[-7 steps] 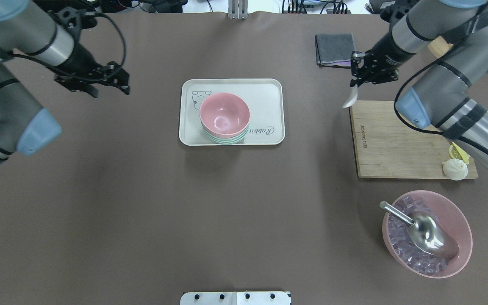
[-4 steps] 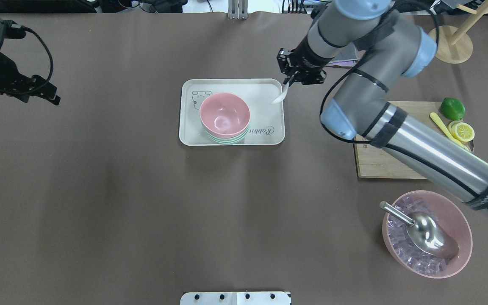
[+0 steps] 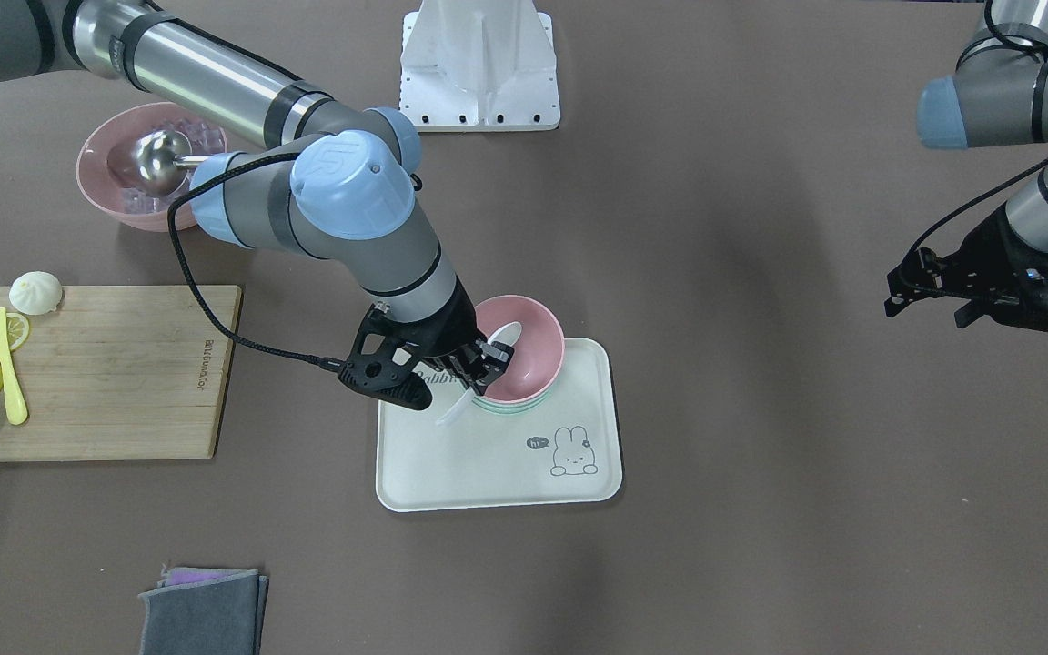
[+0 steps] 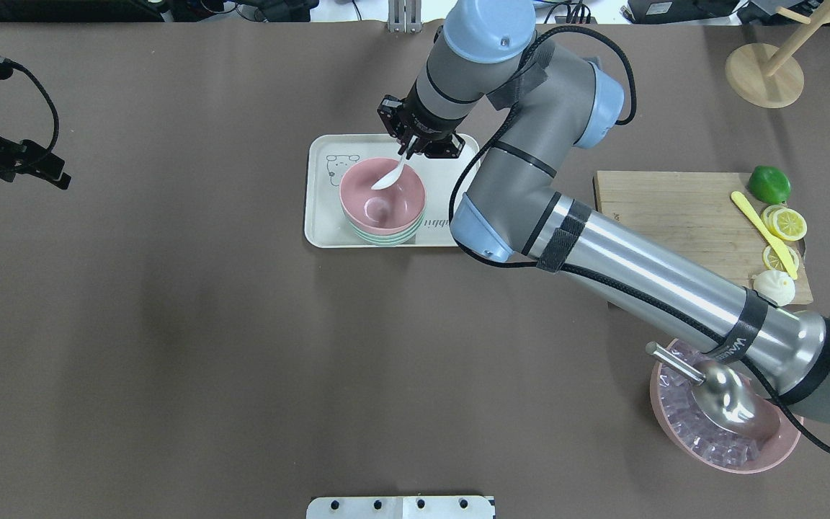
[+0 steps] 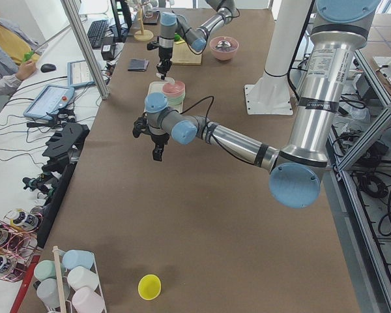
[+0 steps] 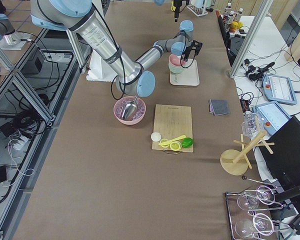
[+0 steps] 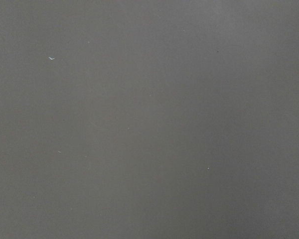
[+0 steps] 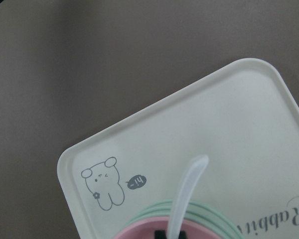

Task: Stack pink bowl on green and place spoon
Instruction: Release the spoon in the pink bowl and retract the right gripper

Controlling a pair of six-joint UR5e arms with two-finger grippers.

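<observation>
The pink bowl [image 4: 382, 200] sits nested on the green bowls [image 4: 386, 238] on the white rabbit tray [image 4: 321, 223]. My right gripper [image 4: 409, 149] is shut on the handle of a white spoon [image 4: 386, 177]. It holds the spoon tilted, with the scoop end over the pink bowl's far side. The front-facing view shows the spoon [image 3: 506, 333] at the pink bowl's [image 3: 538, 359] rim, in my right gripper [image 3: 480, 364]. The right wrist view shows the spoon's handle [image 8: 187, 194] above the tray [image 8: 154, 149]. My left gripper [image 4: 44, 167] is open and empty, far left of the tray.
A wooden cutting board [image 4: 674, 216] on the right carries a lime [image 4: 769, 184], lemon slices, a yellow knife and a bun [image 4: 774, 287]. A pink bowl of ice with a metal scoop [image 4: 721, 396] stands front right. A grey cloth [image 3: 201, 609] lies beyond the tray.
My right arm has swung left with the spoon, from beside the cutting board to above the pink bowl. My left arm has drawn back toward the table's left edge.
</observation>
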